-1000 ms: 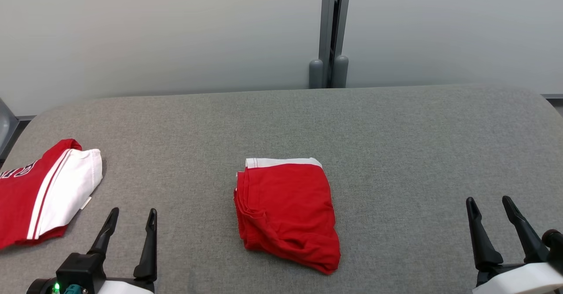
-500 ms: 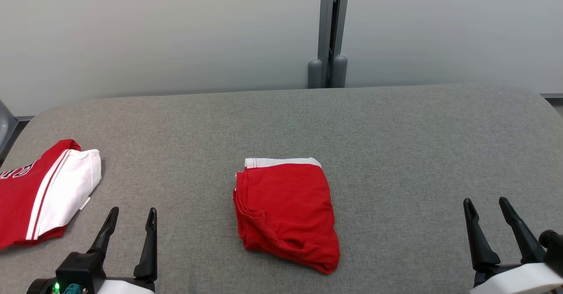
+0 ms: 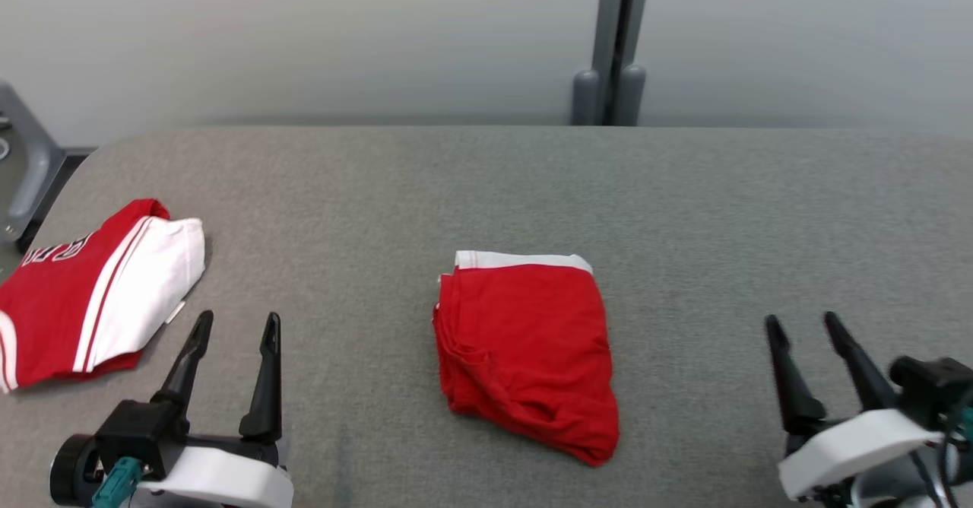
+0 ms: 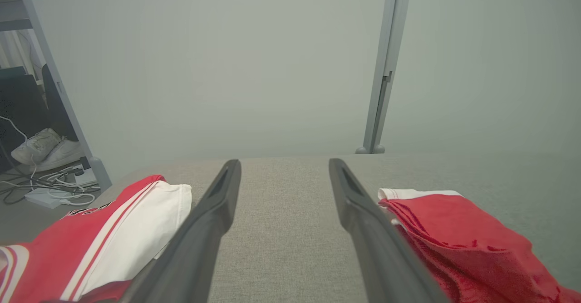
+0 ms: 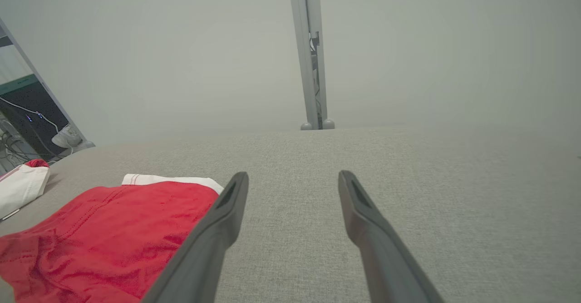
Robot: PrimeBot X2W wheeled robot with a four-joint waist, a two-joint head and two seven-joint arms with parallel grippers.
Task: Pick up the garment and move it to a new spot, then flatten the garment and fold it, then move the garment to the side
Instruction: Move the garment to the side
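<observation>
A folded red garment [image 3: 524, 348] lies in the middle of the grey padded worktop [image 3: 684, 204], nearer the front edge than the back, its white waistband [image 3: 523, 259] turned toward the back edge. The left gripper [image 3: 239, 318] and right gripper [image 3: 800, 318] hover low over the front edge on either side of it, well apart from the cloth, each with its fingers spread wide and nothing between them. A red-and-white jersey [image 3: 91, 295] rests at the left edge.

The garment looks like a light, limp knit, stacked in several layers whose edges show along its left side; its near right corner is rumpled. It would likely sag and slide open if lifted by the top layer alone, so the safer hold seems to be a pinch through the whole stack at opposite sides, or low along that layered left edge. Both pieces lie directly on the worktop's fabric, which should grip rather than let them slip.
</observation>
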